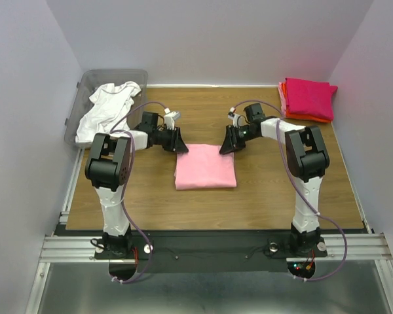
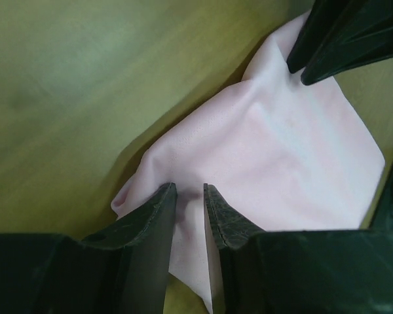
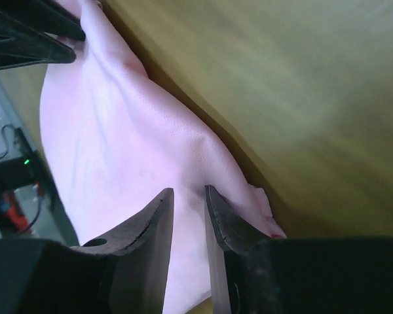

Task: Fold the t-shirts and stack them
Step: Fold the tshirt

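The light pink t-shirt [image 1: 205, 167] lies folded into a rectangle mid-table. My left gripper [image 1: 181, 145] is at its far left corner and my right gripper [image 1: 224, 145] at its far right corner. In the left wrist view the jaws [image 2: 190, 190] stand narrow over the pink cloth [image 2: 281, 150]. The right wrist view shows the same: my right gripper [image 3: 188, 191] stands part open at the pink cloth [image 3: 118, 131], whose far edge rises a little off the wood. A white t-shirt [image 1: 108, 108] lies crumpled in the bin. A folded magenta t-shirt [image 1: 309, 97] tops an orange one [image 1: 308, 118] at the back right.
The clear grey plastic bin [image 1: 85, 82] stands at the back left corner, partly off the wooden table [image 1: 268, 190]. Walls close in the left, back and right sides. Each wrist view shows the other gripper's black fingers [image 2: 327, 52] [image 3: 33, 39] across the shirt.
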Robot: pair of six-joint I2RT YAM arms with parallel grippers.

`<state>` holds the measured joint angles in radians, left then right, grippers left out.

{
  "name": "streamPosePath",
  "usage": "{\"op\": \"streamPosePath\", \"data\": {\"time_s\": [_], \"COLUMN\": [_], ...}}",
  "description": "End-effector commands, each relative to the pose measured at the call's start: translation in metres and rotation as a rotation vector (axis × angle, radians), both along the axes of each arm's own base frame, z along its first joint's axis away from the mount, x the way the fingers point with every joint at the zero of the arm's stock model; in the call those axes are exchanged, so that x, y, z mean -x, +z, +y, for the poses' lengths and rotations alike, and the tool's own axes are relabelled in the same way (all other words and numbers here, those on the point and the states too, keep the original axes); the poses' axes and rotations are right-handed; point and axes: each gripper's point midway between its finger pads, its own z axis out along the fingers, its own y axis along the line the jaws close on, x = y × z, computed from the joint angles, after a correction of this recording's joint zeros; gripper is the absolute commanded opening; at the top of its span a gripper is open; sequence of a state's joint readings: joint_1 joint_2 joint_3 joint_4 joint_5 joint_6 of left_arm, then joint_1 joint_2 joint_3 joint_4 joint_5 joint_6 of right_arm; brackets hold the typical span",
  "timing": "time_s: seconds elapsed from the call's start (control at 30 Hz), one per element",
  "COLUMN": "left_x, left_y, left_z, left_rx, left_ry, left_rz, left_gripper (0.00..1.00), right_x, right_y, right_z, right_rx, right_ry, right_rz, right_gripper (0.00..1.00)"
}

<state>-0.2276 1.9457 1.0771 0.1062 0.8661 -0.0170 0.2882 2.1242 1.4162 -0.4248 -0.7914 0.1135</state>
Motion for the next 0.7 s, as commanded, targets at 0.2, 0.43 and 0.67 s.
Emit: {"op": "streamPosePath", "data": {"time_s": [0.2,0.43,0.67], "left_x": [-0.041,0.027,0.065], "left_y": [0.099,0.132,0.082], "left_z": [-0.003,-0.028,-0.071], "left_rx": [0.052,0.235,0.258], "left_ry": [-0.051,-0.059,-0.136], "left_rz": [-0.283,-0.189,-0.039], "left_gripper": [0.35,0.36,0.36], "right_x": [-0.074,0.022,0.057], "right_y": [0.109,0.137,0.059], "right_z": [0.000,0.023,0.020], "right_rx": [-0.102,-0.246,-0.198], "right_ry": [-0.040,0.051,0.083], "right_rz": [-0.348,-0.185,-0.010], "right_gripper": [0.37,0.42,0.41]}}
